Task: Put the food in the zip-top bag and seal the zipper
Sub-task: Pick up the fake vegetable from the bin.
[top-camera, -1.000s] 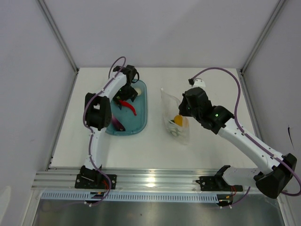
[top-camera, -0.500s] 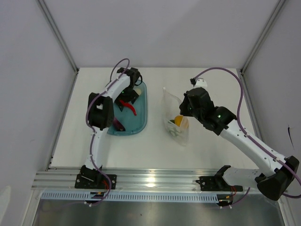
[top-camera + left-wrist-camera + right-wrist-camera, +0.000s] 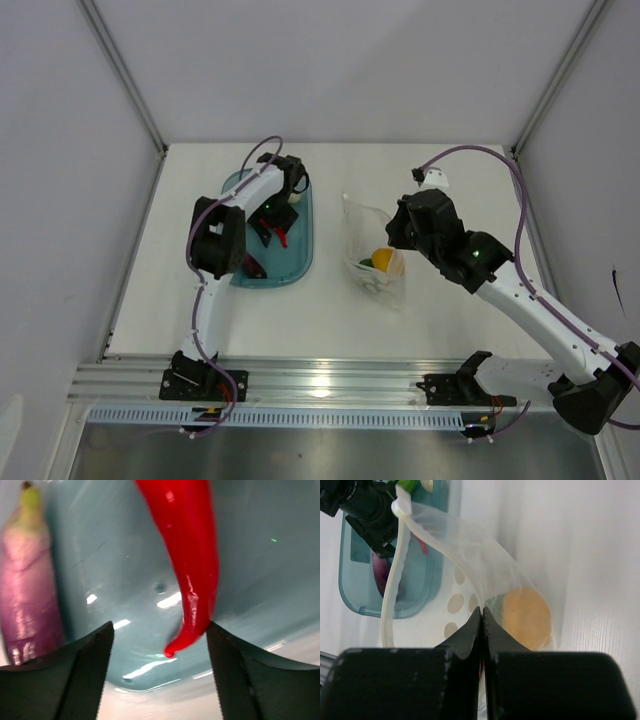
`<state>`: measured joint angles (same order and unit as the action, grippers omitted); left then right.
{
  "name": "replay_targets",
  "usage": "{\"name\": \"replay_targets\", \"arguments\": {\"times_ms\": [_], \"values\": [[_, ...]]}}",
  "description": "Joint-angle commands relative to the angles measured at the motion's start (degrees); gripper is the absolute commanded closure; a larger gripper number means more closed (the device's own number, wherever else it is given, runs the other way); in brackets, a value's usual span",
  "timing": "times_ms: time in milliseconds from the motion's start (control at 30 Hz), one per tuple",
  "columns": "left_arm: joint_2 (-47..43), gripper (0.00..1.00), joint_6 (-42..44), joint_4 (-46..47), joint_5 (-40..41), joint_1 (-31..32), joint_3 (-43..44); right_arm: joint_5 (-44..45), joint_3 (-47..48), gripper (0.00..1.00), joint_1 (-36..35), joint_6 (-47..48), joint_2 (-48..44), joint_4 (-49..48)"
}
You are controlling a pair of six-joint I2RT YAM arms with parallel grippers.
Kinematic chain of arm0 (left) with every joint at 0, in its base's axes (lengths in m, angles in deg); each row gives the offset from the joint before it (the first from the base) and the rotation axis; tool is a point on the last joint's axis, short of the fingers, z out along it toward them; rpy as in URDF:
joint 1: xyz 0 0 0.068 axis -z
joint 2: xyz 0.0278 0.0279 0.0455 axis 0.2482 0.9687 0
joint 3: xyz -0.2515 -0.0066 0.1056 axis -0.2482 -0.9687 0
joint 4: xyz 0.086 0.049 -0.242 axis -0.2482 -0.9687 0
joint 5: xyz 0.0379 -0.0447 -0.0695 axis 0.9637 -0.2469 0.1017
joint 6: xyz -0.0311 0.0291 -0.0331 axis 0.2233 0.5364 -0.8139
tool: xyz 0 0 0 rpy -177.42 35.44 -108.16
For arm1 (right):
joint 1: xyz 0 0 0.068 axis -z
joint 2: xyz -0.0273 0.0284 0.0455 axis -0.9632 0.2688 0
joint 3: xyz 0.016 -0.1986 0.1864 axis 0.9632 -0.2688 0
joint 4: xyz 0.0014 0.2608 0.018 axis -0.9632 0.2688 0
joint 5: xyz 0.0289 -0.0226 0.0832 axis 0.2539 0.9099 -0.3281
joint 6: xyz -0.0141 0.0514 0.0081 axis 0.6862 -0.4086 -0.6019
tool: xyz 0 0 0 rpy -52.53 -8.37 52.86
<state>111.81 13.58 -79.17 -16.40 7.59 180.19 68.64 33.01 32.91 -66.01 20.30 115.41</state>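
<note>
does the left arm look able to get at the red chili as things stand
Probably yes. The left pincer is open low over the teal tub, with the tip of the red chili between its fingers. Nothing covers it; the purple piece lies off to one side.

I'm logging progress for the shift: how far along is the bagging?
Done: an orange piece and a green piece sit in the bag. In hand: the right gripper pinches the bag's edge, and the left gripper, open, straddles the tip of the chili in the tub. Left: chili, purple piece, a pale round piece and another green piece, then sealing the zipper, which gapes open.
</note>
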Motion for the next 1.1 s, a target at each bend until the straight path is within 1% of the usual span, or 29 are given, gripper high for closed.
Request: {"name": "replay_targets", "arguments": {"times_ms": [0, 133, 200, 267, 300, 433, 467, 500, 667, 800, 833, 900, 933, 1000, 1033, 1067], "values": [[-4.08, 0.26, -2.38, 0.98, -0.68, 0.02, -4.86, 1.73, -0.13, 1.00, 0.19, 0.13, -2.45, -1.32], [-4.88, 0.34, -1.07, 2.84, -0.86, 0.02, -6.62, 1.73, -0.31, 1.00, 0.19, 0.04, -2.98, -1.32], [-4.96, 0.46, -0.36, 3.37, -1.03, -0.07, -6.62, 1.73, -0.31, 1.00, 0.10, 0.04, -3.16, -1.23], [-4.96, 0.53, -0.10, 3.54, -1.03, -0.07, -6.62, 1.91, -0.22, 1.00, 0.10, 0.04, -3.33, -1.15], [-4.96, 0.59, 0.17, 3.98, -0.95, -0.07, -6.80, 1.82, -0.22, 1.00, 0.10, -0.04, -3.34, -0.97], [-5.40, 0.78, 1.31, 5.47, -0.94, 0.02, -7.33, 2.08, -0.22, 1.00, 0.10, -0.04, -3.86, -0.79], [-5.40, 0.93, 2.01, 5.65, -1.03, 0.02, -7.33, 2.08, -0.22, 1.00, 0.10, -0.13, -3.95, -0.79], [-5.40, 0.98, 2.27, 5.74, -1.03, 0.02, -7.24, 2.08, -0.22, 1.00, 0.10, -0.13, -3.78, -0.71], [-8.29, 0.99, 2.01, 5.65, -0.42, 0.28, -9.96, 1.82, -0.05, 1.00, 0.10, -0.13, -2.99, -1.14], [-15.32, 0.99, 3.50, 7.14, 0.11, 0.89, -14.00, 1.38, 0.04, 1.00, 0.10, -0.04, -1.93, -1.50], [-18.73, 0.99, 4.90, 8.02, 0.28, 1.07, -14.18, 1.38, 0.04, 1.00, 0.10, -0.04, -1.58, -1.67], [-22.35, 0.99, 7.01, 8.90, 0.64, 2.12, -14.36, 1.12, 0.04, 1.00, 0.10, -0.04, -0.88, -1.93], [-26.19, 0.99, 9.11, 9.77, 0.81, 2.56, -14.18, 1.21, -0.04, 1.00, 0.10, -0.04, -0.61, -2.02], [-30.25, 0.99, 12.19, 11.97, 1.25, 4.75, -14.09, 1.12, 0.13, 1.00, 0.10, 0.04, 0.27, -2.11], [-32.36, 0.99, 15.78, 13.37, 1.86, 5.55, -14.44, 1.12, 0.04, 1.00, 0.10, 0.04, 0.36, -2.29], [-36.30, 0.99, 17.55, 15.82, 2.13, 7.38, -14.79, 1.21, 0.13, 1.00, 0.19, 0.04, 0.53, -2.55]]}}
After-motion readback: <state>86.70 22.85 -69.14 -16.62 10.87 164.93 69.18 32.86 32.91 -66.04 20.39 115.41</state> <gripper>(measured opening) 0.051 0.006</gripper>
